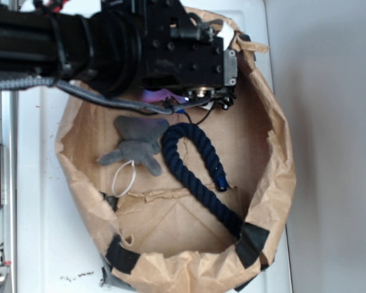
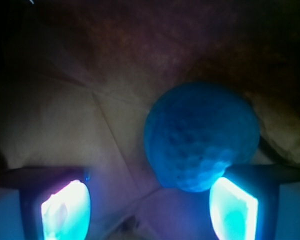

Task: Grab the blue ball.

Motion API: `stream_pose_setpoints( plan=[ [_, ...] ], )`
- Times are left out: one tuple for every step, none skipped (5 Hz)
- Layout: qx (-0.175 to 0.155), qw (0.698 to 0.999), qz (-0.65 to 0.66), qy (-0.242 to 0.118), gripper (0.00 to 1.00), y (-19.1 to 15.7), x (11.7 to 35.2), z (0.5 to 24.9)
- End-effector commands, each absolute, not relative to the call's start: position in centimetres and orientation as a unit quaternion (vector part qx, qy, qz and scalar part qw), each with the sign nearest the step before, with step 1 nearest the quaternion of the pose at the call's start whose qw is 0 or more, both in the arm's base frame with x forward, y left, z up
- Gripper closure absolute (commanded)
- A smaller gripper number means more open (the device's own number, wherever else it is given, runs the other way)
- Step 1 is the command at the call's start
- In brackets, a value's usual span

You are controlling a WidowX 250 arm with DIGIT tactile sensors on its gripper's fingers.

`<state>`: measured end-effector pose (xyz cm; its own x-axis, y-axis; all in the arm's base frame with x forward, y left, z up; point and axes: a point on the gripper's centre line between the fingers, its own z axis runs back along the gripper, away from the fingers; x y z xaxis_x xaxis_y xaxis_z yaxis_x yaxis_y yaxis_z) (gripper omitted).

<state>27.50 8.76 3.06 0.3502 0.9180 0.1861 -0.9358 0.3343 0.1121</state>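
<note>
Hovering gripper (image 2: 150,207) spread wide, one blue ball (image 2: 201,136) by one finger (image 2: 233,207)

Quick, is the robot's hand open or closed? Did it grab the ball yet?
Hand: open, holding nothing. The blue ball sits just ahead, nearer one finger.

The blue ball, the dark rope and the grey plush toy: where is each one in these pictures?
blue ball (image 2: 200,137): wrist view, middle of its rough surface.
dark rope (image 1: 195,180): exterior view, midway along its long strand.
grey plush toy (image 1: 137,145): exterior view, its body.
</note>
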Motion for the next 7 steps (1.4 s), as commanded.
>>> stream_pose_setpoints(
  plan=[
    [0.1, 0.828, 0.551, -0.032, 0.0, 11.3, 25.9, 6.4],
    [0.099, 0.827, 0.553, -0.012, 0.0, 11.9, 25.5, 8.0],
    [0.104, 0.821, 0.561, -0.019, 0.0, 12.2, 25.6, 8.0],
    [0.123, 0.808, 0.575, -0.034, 0.0, 12.2, 26.1, 6.8],
    [0.14, 0.794, 0.589, -0.059, 0.0, 12.1, 26.9, 5.2],
    [0.154, 0.783, 0.597, -0.081, 0.0, 11.8, 27.9, 3.6],
    [0.17, 0.778, 0.597, -0.096, 0.0, 11.6, 28.4, 2.4]
  ],
)
